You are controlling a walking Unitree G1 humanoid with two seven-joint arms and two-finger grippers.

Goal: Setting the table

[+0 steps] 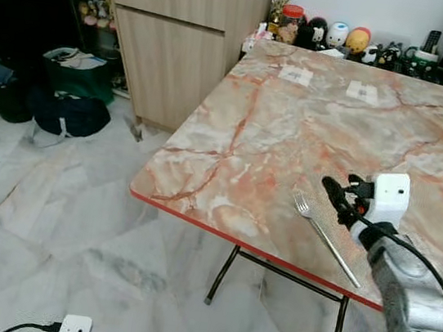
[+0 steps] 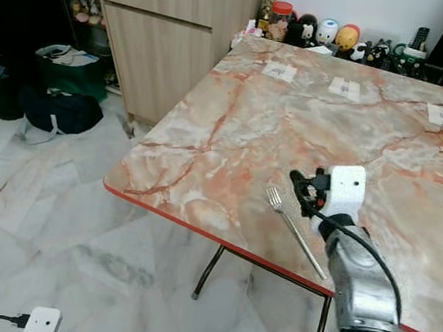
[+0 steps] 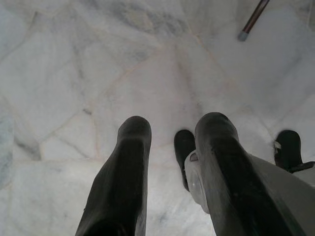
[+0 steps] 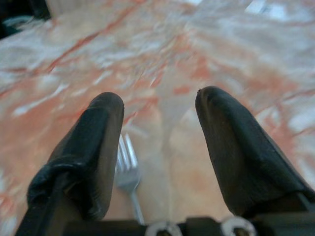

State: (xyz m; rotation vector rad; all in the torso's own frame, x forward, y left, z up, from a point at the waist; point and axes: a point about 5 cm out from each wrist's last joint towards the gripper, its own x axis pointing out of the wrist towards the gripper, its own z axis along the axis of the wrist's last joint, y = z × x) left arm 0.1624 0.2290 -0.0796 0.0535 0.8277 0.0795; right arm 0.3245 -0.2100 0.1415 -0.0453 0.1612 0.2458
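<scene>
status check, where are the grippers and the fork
Right gripper open, over marble table. Silver metal fork flat near table's front edge, beside gripper, not held. Left gripper open, idle over floor.

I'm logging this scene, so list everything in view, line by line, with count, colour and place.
Table: one, peach-and-white marble top with red edge, dark legs, ahead of the robot.
Fork: one, silver, lying flat near the table's near edge, tines pointing away from the robot.
Paper squares: three, white, across the table's far side.
Cabinet: one, light wood, beyond the table's far left corner.
Figurines and jars: several, mixed colours, behind the table's far edge.
Bags: dark, on the floor, left.
Plug adapter: one, white, on the floor nearby.
Floor: white marble.
Right gripper: open, above the table beside the fork.
Left gripper: open, over the floor.
</scene>
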